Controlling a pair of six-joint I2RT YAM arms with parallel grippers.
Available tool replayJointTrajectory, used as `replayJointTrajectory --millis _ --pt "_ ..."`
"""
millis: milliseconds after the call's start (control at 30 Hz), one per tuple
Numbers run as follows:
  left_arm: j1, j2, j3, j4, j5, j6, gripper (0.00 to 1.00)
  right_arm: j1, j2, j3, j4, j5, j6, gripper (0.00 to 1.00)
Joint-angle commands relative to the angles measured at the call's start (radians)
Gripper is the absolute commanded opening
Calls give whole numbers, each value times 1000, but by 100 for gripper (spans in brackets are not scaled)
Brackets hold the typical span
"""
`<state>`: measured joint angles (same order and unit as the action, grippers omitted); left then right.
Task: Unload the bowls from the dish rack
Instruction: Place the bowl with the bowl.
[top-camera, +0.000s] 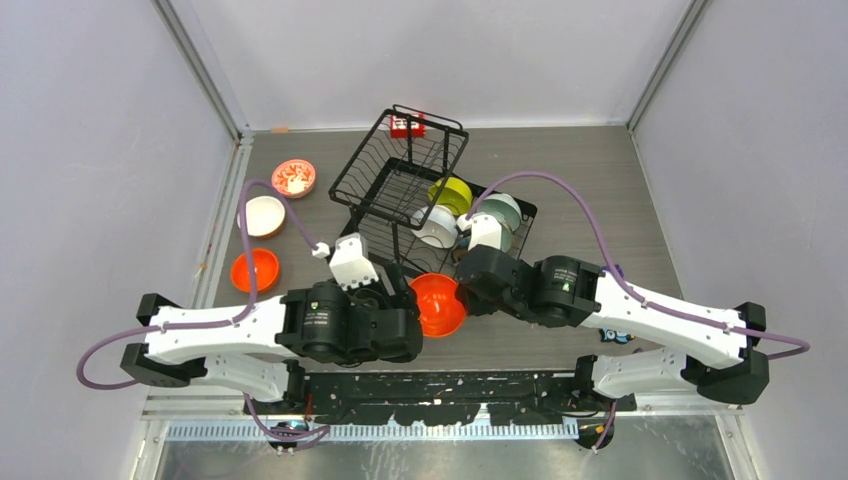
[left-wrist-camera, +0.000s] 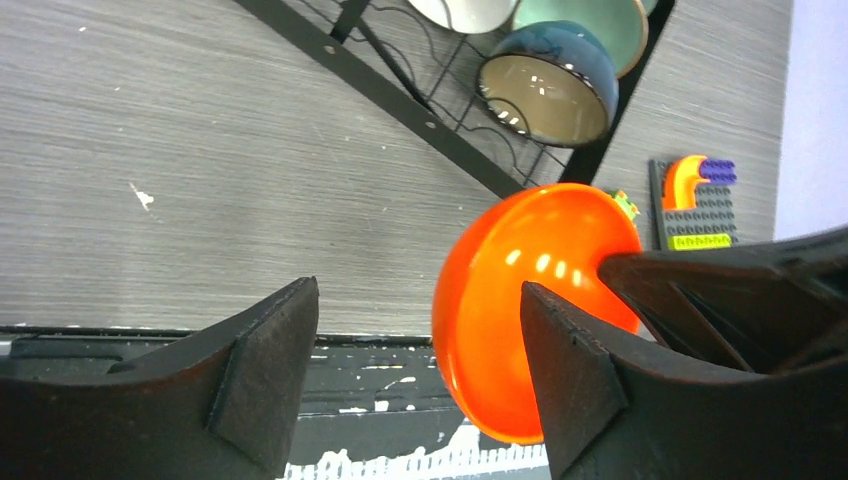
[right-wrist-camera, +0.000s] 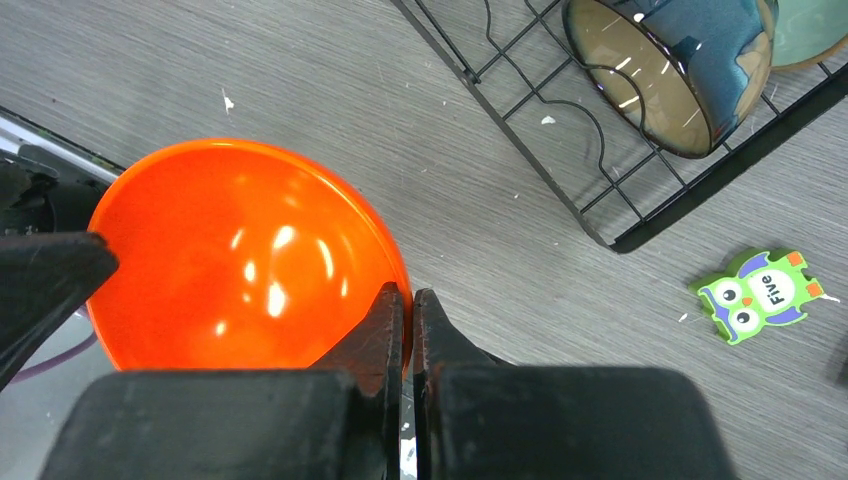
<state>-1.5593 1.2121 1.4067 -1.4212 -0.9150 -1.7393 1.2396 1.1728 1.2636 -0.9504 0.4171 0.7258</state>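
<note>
A glossy orange bowl hangs tilted above the table just in front of the dish rack. My right gripper is shut on the orange bowl's rim. My left gripper is open, and the opposite edge of the orange bowl lies between its fingers, close to the right one. In the rack's lower tier stand a lime-yellow bowl, a white bowl, a pale mint bowl and a dark bowl with a tan inside. The upper basket stands level above the lower tier.
On the table at the left sit a red-patterned bowl, a plain white bowl and a second orange bowl. A green owl card and a toy block plate lie right of the rack.
</note>
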Motion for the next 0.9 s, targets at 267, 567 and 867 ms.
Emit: replayJointTrajectory --millis 267,567,867 --pt "43 0 -37 49 23 21 55 19 29 26 47 55 27 1" --pt "60 33 -66 110 73 67 45 22 34 26 48 55 29 1" --pt "83 36 -96 140 107 90 26 24 34 25 50 57 28 1"
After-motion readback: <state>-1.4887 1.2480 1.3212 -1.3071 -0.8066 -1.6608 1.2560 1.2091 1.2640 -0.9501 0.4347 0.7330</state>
